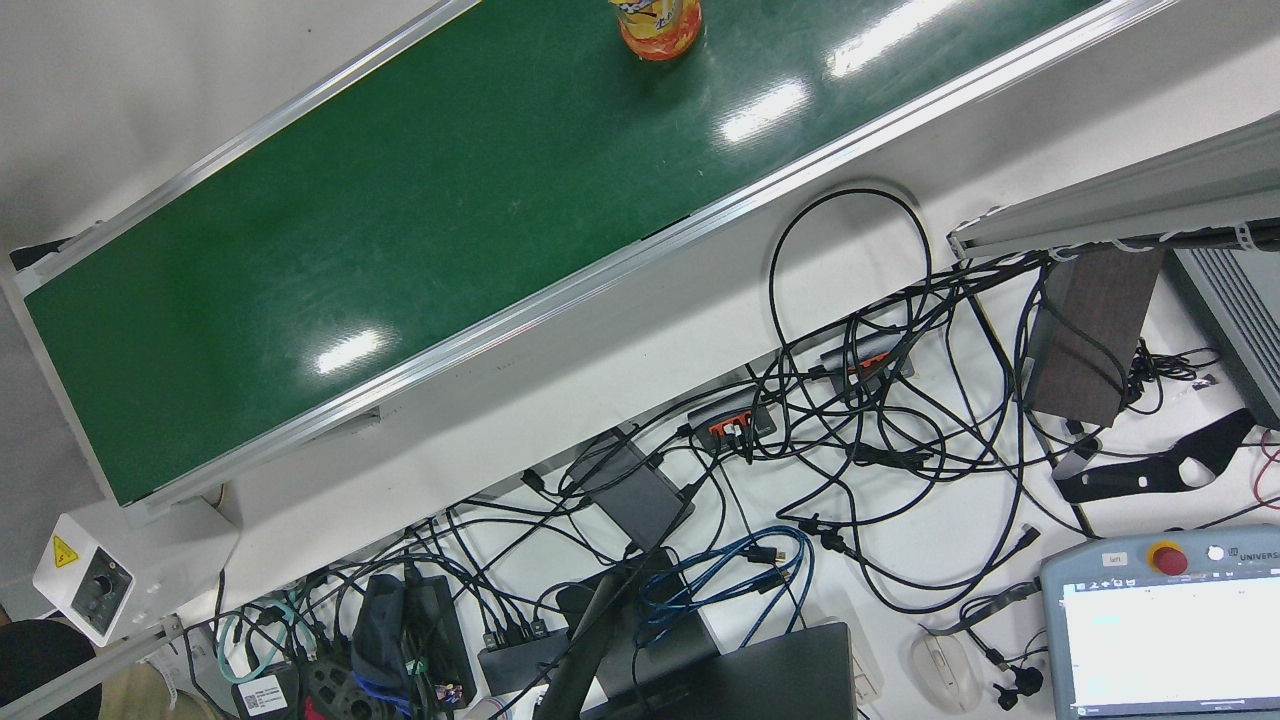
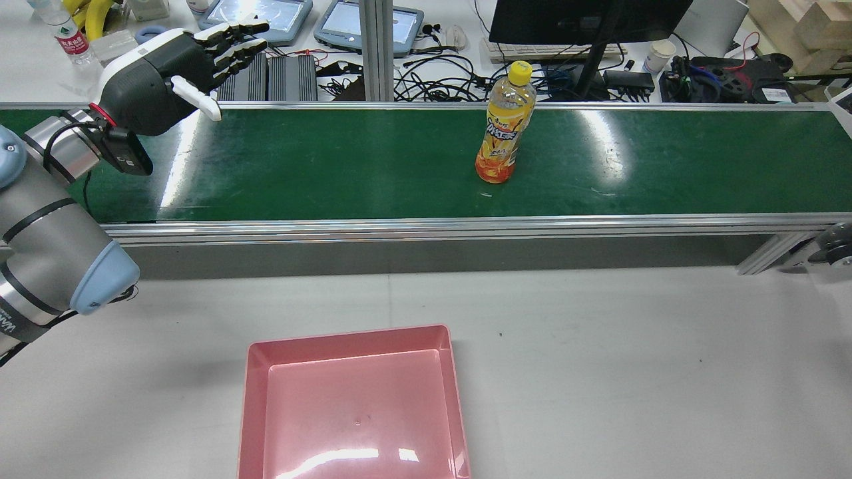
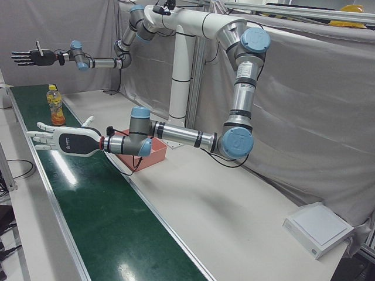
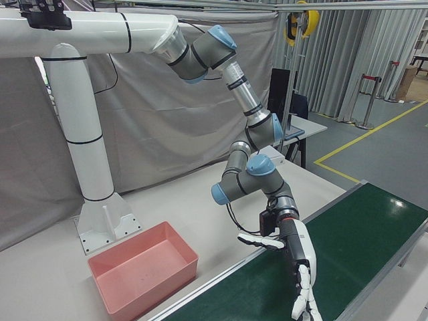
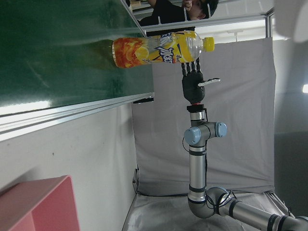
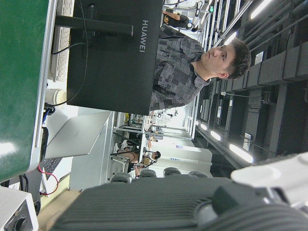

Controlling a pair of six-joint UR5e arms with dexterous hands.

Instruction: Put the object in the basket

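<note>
Front view: the bottle [image 1: 656,27] stands at the top edge of the green belt [image 1: 400,230]; cables [image 1: 850,420] clutter the white surface [image 1: 640,330] beside it. Rear view: bottle upright mid-belt, well apart from the left hand [image 2: 180,66], which hovers over the belt's left end, fingers spread, holding nothing. The pink basket [image 2: 353,406] sits on the near surface, across the belt's rail from the bottle. Left-front view: the right hand [image 3: 32,57] hangs beyond the bottle, fingers extended, empty. Left hand view: bottle on the belt, right hand behind it, apart. Right hand view: the green belt, a monitor [image 6: 113,55], a laptop and people.
</note>
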